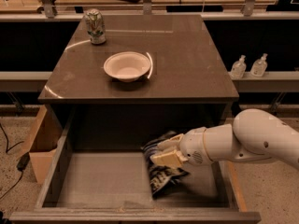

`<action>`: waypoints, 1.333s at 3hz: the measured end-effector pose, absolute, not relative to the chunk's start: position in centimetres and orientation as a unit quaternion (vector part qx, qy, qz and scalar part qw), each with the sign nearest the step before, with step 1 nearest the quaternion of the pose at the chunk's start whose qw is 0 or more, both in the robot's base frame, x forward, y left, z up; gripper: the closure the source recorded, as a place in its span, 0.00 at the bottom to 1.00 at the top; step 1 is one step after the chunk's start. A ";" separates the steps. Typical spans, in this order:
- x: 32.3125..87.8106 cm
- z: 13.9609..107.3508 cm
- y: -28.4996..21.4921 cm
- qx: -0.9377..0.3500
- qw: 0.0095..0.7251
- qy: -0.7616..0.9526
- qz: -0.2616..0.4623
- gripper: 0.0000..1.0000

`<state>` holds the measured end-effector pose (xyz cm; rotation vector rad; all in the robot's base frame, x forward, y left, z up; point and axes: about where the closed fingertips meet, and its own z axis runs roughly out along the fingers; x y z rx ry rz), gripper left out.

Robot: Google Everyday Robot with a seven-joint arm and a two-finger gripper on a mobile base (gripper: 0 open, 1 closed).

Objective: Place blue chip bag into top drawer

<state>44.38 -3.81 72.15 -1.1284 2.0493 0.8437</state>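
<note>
**Blue foil, released on the right**

The gripper (158, 152) reaches in from the right, its beige fingers (164, 158) open at the upper end of the blue chip bag (161, 177). The bag sits tilted inside the open top drawer (98, 183), in its right half. Whether its lower end touches the bare bottom cannot be told. On the cabinet top (191, 64) stand a white bowl (127, 65) and, far left, a drink can (95, 26).

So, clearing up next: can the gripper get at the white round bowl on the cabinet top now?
Probably not yet: the gripper is down inside the grey-brown wooden top drawer, open at the crumpled dark-blue foil chip bag. Nothing stands over the white bowl.
</note>
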 end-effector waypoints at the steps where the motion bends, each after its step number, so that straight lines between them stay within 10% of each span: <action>1: 45.2 72.7 -3.2 -0.418 0.352 0.766 0.338 0.29; 4: 45.1 77.7 -11.9 -0.385 0.393 0.792 0.263 0.98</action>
